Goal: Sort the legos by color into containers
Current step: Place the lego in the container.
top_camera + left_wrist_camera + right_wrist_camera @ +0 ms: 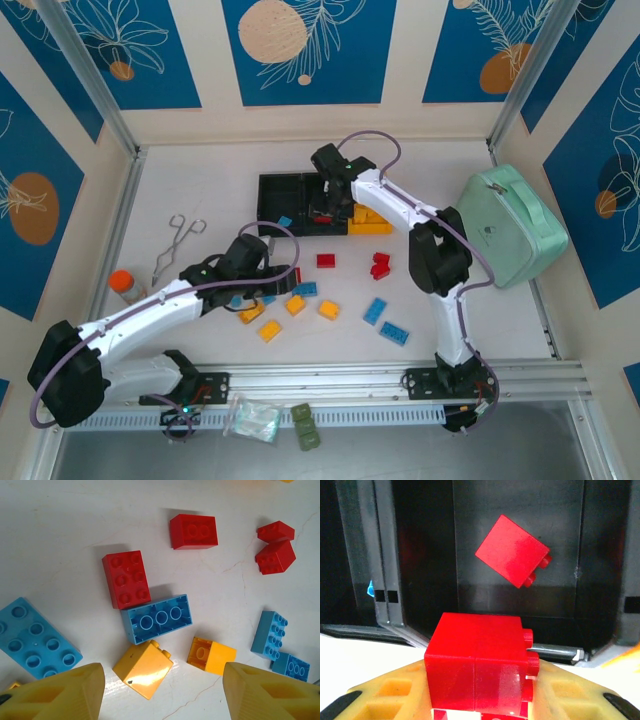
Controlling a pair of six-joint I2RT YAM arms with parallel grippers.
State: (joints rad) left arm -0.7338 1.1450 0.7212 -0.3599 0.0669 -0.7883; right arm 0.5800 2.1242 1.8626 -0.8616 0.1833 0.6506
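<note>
The right claw (479, 695) is pinched narrow on a red studded plastic brick (480, 660), with its yellow fingers (385, 695) pressed to the brick's sides and the studs facing right. It hangs at the near rim of the middle black plastic bin (520, 600), where a second red brick (512, 550) lies skewed on the floor — the overhead camera has that one hidden behind the arm. A sliver of light blue brick (370, 588) peeks from the left black bin (350, 555).

The left claw (160, 695) stands wide open and empty over the white table (60, 520), with one yellow-orange cube brick (143, 669) just inside its fingertips (60, 692). Its wrist camera shows four red bricks, four light blue and two whole yellow-orange ones. A long blue brick (156, 618) touches a long red one (126, 579).

From above, three bins sit joined in a row — two black, and one yellow bin (370, 233) holding yellow bricks. Four yellow-orange bricks (270, 330) lie loose near the left claw. Off to the sides are a mint-green case (510, 225), metal tongs (178, 245), an orange-capped bottle (122, 285) and olive-green blocks (305, 425).
</note>
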